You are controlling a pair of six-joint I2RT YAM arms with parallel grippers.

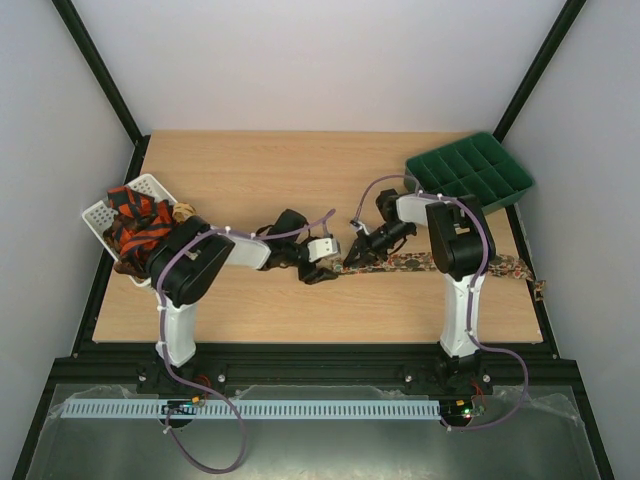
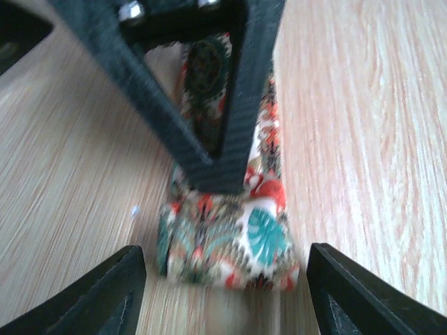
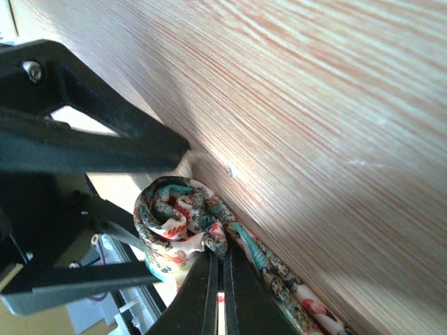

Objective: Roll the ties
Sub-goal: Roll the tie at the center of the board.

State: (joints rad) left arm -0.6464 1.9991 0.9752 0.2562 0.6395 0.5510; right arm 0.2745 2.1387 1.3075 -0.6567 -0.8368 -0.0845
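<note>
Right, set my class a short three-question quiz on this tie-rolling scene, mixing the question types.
1. True or false: the left hand is clamped shut on the rolled end of the floral tie.
2. Where do the red-orange ties lie? A: in the green tray. B: in the white basket. C: flat on the table.
3. Fill in: the right hand has its jaws ____.
Key: 1 false, it stands open around the roll; 2 B; 3 shut.
</note>
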